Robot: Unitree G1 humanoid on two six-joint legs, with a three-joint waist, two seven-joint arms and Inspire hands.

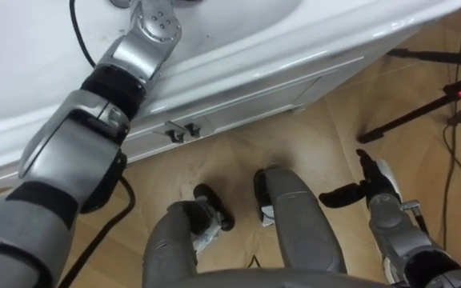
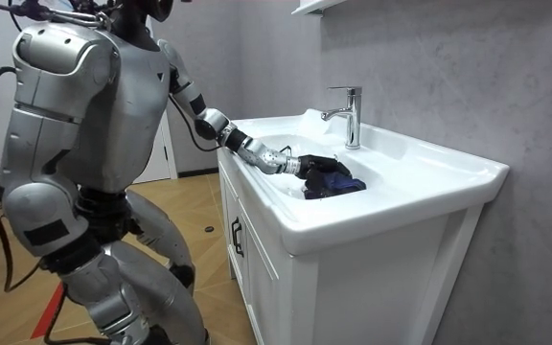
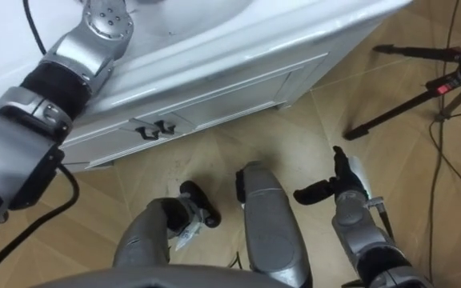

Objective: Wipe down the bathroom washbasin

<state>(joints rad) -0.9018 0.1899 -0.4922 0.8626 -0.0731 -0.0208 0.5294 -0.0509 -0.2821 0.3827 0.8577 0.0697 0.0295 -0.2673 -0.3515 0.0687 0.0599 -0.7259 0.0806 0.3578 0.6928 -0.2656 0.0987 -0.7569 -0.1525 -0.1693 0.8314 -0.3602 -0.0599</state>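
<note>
The dark blue cloth (image 2: 333, 182) looks soft and light, best pressed flat from above. It sits mid-frame in the white basin (image 2: 420, 177) at the left hand (image 2: 307, 164) — I cannot tell if it grips — and the right hand (image 1: 374, 188) hangs open, empty, lower right.

A bathroom, by its white basin (image 2: 420, 163), chrome tap (image 2: 351, 115) and vanity cabinet (image 2: 266, 278), with a tripod (image 1: 434, 56) nearby.

We see a white basin (image 2: 429, 187), broad-rimmed and rectangular, with a shallow rounded bowl, seated level on top of a white cabinet (image 2: 372, 287). In its bowl lies a dark blue cloth (image 2: 335, 182), crumpled into a loose heap, resting toward the bowl's nearer side.
</note>
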